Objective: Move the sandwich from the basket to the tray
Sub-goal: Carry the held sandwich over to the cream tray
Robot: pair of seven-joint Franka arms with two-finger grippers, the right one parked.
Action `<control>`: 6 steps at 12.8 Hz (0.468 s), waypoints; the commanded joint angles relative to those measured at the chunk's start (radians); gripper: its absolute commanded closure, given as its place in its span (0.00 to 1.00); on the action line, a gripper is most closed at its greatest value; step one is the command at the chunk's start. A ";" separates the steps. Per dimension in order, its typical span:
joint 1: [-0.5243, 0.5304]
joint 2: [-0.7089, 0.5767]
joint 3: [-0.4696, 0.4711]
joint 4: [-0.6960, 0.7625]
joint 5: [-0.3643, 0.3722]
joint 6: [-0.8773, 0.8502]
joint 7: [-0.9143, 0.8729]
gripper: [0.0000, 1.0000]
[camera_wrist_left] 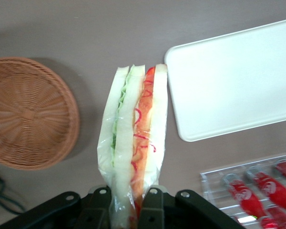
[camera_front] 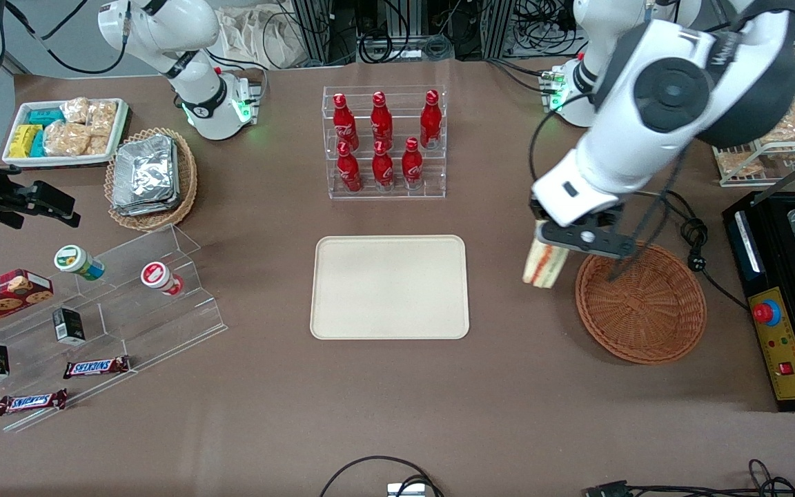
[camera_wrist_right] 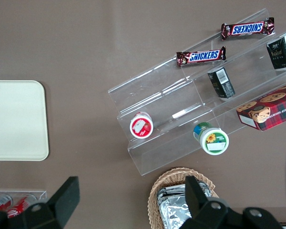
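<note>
Transfer step: black two-finger gripper (camera_wrist_left: pixel 128 202) clamped on wrapped triangular white-bread sandwich (camera_front: pixel 544 264), clear of brown round wicker basket (camera_front: pixel 640 304); next, carry toward 9 o'clock over flat cream rectangular tray (camera_front: pixel 390 288), lower, release.

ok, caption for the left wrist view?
Gripper holding the sandwich between basket and tray.

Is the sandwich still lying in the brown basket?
No, the tool holds the sandwich in the air between the empty basket and the tray.

Glossy clear film wraps the sandwich (camera_wrist_left: pixel 133 143) in the matt black gripper (camera_wrist_left: pixel 128 202); nearby, rough woven wicker basket (camera_front: pixel 646 310), smooth matt tray (camera_front: pixel 390 286).
</note>
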 commanded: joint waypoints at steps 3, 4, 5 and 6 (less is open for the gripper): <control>-0.077 0.124 -0.044 0.050 0.068 0.094 -0.232 1.00; -0.097 0.151 -0.045 0.050 0.086 0.132 -0.301 1.00; -0.112 0.179 -0.045 0.050 0.086 0.174 -0.350 1.00; -0.131 0.205 -0.045 0.050 0.088 0.205 -0.375 1.00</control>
